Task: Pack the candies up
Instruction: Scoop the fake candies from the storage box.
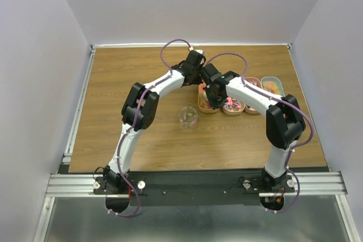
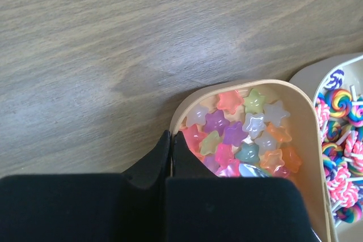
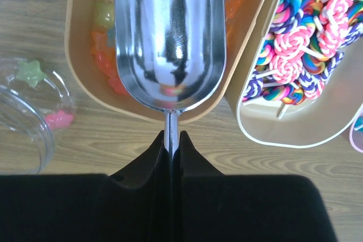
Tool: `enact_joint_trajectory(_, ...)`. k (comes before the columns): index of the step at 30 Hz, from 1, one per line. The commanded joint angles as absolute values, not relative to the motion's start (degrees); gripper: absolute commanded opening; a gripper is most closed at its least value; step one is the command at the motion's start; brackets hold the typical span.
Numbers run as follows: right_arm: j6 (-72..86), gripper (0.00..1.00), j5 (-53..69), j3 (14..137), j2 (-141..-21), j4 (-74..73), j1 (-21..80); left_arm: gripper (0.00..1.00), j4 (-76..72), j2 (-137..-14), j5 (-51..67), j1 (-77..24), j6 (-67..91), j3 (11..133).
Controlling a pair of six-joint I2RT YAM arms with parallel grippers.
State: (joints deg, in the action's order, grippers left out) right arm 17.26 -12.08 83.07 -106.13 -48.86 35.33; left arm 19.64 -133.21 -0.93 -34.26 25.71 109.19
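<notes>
- Clear jar [image 3: 28, 117], just nearer than the tan tray [image 3: 76, 38], holds two candies [image 3: 29, 72].
- Right gripper [image 3: 171, 140] pinches the scoop [image 3: 170, 38] by its handle, bowl over the tray.
- More candies (star-shaped) fill the tray.
- Left gripper [image 2: 171, 140], fingers pressed together, is pinching the tray's far rim.

White arms [image 1: 126, 143]; black joints [image 1: 140, 107]; purple cables [image 1: 176, 42]

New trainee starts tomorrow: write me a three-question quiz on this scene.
1. True or false: the right tool grips the metal scoop by its handle.
2. What fills the beige tray under the scoop's bowl? A) star candies B) chocolate bars C) marbles
3. Fill in: the left tool has its jaws ___.
Key: 1 true; 2 A; 3 shut.
</notes>
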Motion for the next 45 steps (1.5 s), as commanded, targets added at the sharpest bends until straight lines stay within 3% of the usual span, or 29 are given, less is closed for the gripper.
enact_joint_trajectory(1, 21.2, 0.01, -17.5, 81.7, -108.5, -47.6, 35.4, 0.00, 20.4, -130.7, -4.3, -34.9, 32.4, 106.9)
enact_joint_trajectory(24, 22.7, 0.01, -21.6, 75.5, -112.7, -29.1, 35.4, 0.00, 14.9, -124.5, -11.0, -36.9, 35.7, 99.6)
enact_joint_trajectory(33, 21.1, 0.01, -24.2, 67.8, -108.4, -15.4, 35.4, 0.00, 14.3, -123.6, -11.2, -37.3, 35.7, 97.7)
enact_joint_trajectory(45, 17.8, 0.01, -22.7, 60.3, -100.9, -10.4, 35.4, 0.00, 15.3, -124.6, -13.0, -36.9, 36.7, 99.8)
